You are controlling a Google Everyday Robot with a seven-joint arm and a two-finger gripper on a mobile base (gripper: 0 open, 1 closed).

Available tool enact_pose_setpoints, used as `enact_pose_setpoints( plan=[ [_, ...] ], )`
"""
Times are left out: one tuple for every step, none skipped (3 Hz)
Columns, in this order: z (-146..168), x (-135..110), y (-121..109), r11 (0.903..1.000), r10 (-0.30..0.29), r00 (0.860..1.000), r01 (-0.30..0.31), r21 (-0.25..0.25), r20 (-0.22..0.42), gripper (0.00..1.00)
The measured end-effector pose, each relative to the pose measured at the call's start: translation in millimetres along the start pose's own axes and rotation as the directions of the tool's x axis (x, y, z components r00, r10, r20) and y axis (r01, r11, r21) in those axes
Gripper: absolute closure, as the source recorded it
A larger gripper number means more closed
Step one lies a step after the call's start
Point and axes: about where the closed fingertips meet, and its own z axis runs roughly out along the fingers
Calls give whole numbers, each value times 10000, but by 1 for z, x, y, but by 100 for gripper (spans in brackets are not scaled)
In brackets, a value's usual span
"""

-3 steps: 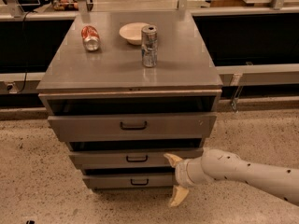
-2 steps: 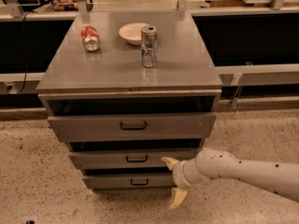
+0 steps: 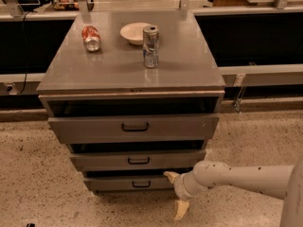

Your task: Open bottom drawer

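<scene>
The bottom drawer (image 3: pixel 118 183) is the lowest, narrowest grey front of the cabinet, with a small black bar handle (image 3: pixel 141 184) at its centre. It stands slightly out, with a dark gap above it. My gripper (image 3: pixel 175 194) is at the end of a white arm coming from the right, low and just right of the drawer's right end. Its two cream fingers are spread apart, one (image 3: pixel 170 176) near the drawer's top right corner, the other (image 3: pixel 181 209) down near the floor. It holds nothing.
The top drawer (image 3: pixel 135 126) and middle drawer (image 3: pixel 137 160) also stand partly out. On the cabinet top (image 3: pixel 189 65) are a red can (image 3: pixel 91 37) lying on its side, a white bowl (image 3: pixel 134 32) and an upright silver can (image 3: pixel 151 46). Speckled floor surrounds the cabinet.
My gripper has moved a little left and down toward the bottom drawer's right end. The drawers have not visibly moved.
</scene>
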Motion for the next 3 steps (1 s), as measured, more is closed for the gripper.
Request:
enact_pose_setpoints(
  plan=[
    [32,23,6,9996,141,9993,-132,-264,335,0],
    [57,48,-1,9994,266,9976,-251,-239,637,0],
    [81,70,-16,9993,357,9968,-349,-125,713,0]
  ],
)
